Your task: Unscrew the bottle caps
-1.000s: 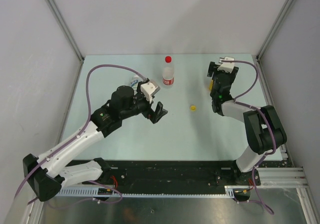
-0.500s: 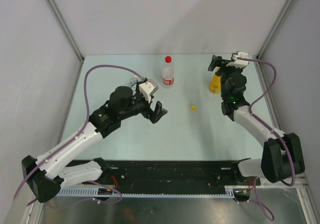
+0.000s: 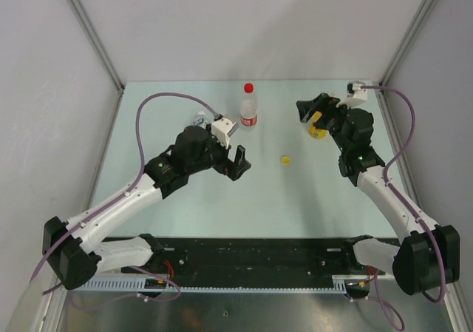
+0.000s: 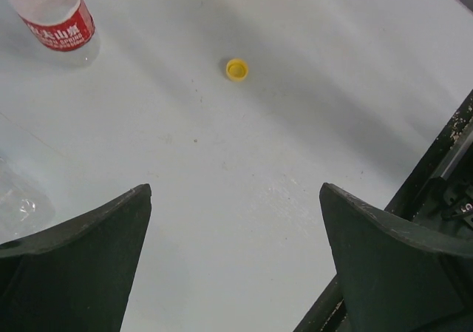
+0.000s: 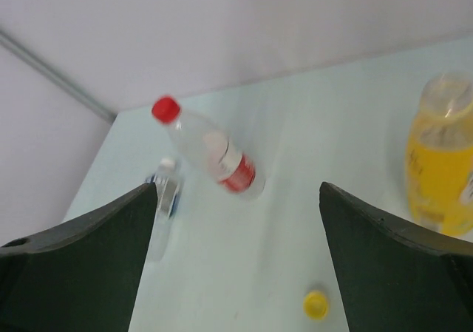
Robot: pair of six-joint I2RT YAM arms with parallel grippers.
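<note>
— what's out in front there?
— the red-label bottle point(image 5: 222, 158), red cap point(image 5: 165, 109) on it. just left of it, a blurry blue-label bottle point(image 5: 164, 202) with a white cap point(image 5: 168, 164).
— and to its right?
— the yellow-liquid bottle point(image 5: 442, 166), well apart, mouth open. a yellow cap point(image 5: 316, 304) lies on the table point(image 5: 295, 125), nearer than the red-label bottle.
</note>
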